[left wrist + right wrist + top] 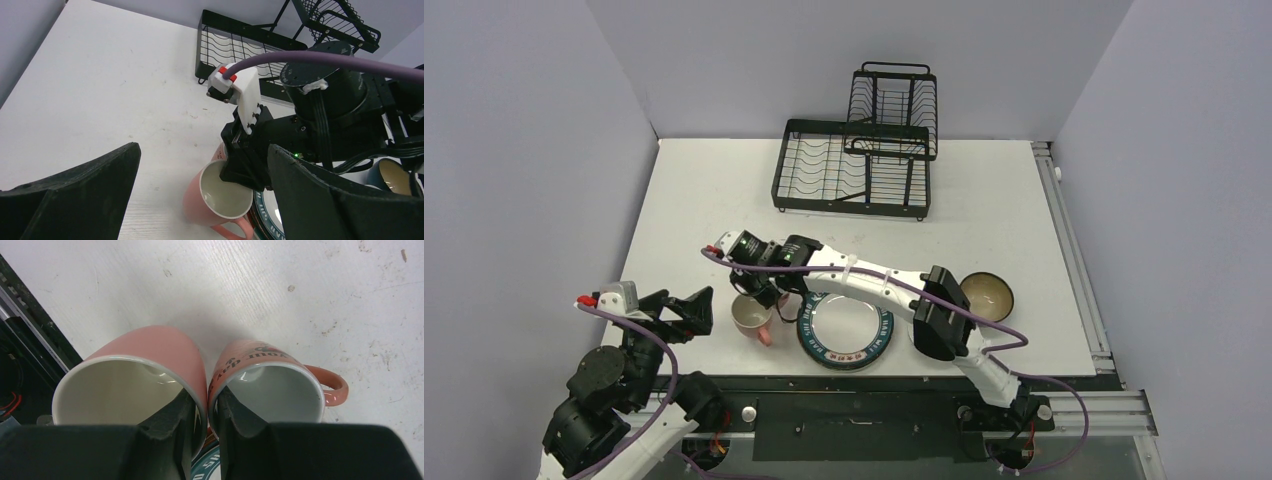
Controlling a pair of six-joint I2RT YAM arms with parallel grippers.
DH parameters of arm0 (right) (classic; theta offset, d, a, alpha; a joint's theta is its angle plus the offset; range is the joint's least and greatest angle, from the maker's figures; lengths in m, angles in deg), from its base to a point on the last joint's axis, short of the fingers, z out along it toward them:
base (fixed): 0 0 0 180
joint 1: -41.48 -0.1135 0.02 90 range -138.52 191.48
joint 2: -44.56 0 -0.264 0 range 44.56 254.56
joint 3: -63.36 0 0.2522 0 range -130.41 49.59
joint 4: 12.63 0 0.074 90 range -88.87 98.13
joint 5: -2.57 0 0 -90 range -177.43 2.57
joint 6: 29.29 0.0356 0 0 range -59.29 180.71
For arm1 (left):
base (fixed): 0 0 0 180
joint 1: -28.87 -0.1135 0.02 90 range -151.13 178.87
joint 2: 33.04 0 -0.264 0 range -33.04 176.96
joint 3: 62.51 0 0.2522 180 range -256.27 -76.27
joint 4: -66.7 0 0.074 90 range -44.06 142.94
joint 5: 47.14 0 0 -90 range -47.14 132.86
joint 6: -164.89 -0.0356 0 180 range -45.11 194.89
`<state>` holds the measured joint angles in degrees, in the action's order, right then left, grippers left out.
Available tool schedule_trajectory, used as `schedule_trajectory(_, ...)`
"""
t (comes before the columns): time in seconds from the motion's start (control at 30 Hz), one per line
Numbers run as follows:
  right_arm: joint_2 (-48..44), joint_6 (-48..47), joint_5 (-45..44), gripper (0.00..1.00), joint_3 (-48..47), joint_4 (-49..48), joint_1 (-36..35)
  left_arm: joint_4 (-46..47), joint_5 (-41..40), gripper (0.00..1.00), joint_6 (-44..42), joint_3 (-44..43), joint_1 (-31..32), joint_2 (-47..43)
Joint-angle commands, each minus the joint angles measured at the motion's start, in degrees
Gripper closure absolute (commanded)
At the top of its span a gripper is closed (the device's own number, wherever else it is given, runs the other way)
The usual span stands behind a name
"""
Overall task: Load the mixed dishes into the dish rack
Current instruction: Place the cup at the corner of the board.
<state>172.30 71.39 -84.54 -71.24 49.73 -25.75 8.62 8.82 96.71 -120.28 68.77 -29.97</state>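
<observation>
Top, left wrist and right wrist views. The right gripper (207, 402) reaches leftward across the near part of the white counter (704, 200). It comes down on the pink mugs (202, 375), which stand upright with their walls touching. One finger sits inside the plain mug (150, 347) and the other inside the lettered mug (260, 357), so both walls are pinched in the narrow gap between them. The lettered mug's handle points away from its neighbour.

Surroundings: a green-rimmed lettered plate (844, 330) lies flat just beside the mugs on their right, its far rim crossed by the right arm. Whether plate and mugs touch cannot be told. A dark bowl with a gold inside (987, 297) sits beyond the arm's black forearm link, well apart from the mugs. The left gripper (701, 312), its fingers spread wide and holding nothing, hangs just left of the plain mug.

Edges and room: the plain mug stands near the counter's black front edge (30, 335). The black wire dish rack (849, 170) stands at the far side by the back wall, with its raised tier (894, 100) behind. A broad stretch of counter separates it from the mugs. Grey walls close the left and right sides, and a metal rail (1074, 250) runs along the right edge.
</observation>
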Motion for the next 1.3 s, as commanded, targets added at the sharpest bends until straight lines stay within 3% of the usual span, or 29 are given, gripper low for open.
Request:
schedule_trajectory(0.0, -0.63, -0.54, 0.59, 1.0, -5.01, -2.73, -0.06, 2.28, 0.39, 0.04, -0.63, 0.06, -0.51, -0.06)
schedule_trajectory(0.6, 3.33, 0.52, 0.31, 0.98, -5.45, -1.32, -0.35, 2.52, 0.86, 0.04, -0.95, 0.25, -1.05, 0.35)
schedule_trajectory(1.27, 3.1, 1.79, -0.61, 0.62, -5.83, -1.2, -0.54, 2.67, 1.43, 0.04, -1.26, 0.32, -1.84, 0.44)
